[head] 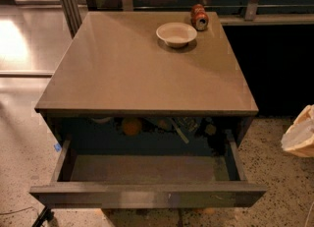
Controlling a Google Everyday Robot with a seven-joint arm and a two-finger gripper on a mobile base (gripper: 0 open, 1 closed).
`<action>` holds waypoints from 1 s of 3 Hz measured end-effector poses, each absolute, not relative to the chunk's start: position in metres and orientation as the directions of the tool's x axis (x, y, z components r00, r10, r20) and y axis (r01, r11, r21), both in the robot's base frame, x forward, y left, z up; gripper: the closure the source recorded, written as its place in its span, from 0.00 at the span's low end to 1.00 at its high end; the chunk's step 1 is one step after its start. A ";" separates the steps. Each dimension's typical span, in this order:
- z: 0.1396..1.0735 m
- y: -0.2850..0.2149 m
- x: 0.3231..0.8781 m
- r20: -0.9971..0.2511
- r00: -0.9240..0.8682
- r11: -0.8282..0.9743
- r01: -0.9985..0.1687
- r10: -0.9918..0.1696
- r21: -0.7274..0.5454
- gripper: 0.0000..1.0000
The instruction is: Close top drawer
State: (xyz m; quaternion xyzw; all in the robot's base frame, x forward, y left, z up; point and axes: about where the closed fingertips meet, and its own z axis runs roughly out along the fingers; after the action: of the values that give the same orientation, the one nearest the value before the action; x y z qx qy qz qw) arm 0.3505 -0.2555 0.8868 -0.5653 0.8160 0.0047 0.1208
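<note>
The top drawer [147, 195] is a wide, shallow dark-grey drawer. It stands pulled far out of the cabinet toward the camera. Its flat front is at the bottom of the view. The visible floor of the drawer is bare. Several small items, one of them an orange round thing [131, 126], lie at the back in shadow under the cabinet top. My gripper [299, 135] is a pale cream shape at the right edge. It is level with the drawer's right side and apart from it. The lower drawer fronts are out of view.
The brown cabinet top [137, 73] carries a white bowl [176, 33] and a red can [199, 17] lying near its far edge. A dark wall panel is at the right. Speckled floor surrounds the cabinet. A dark thin object [43, 217] is at the bottom left.
</note>
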 end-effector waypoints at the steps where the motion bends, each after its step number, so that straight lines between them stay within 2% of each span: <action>1: 0.849 -0.252 0.315 -0.224 -0.347 0.364 -0.931 -0.911 -0.035 1.00; 3: 0.802 -0.247 0.255 -0.221 -0.344 0.338 -0.939 -0.913 0.065 1.00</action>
State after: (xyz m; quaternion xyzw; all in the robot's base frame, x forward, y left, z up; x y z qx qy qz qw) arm 0.2549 -0.2468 0.8023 -0.5682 0.8147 0.0905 0.0723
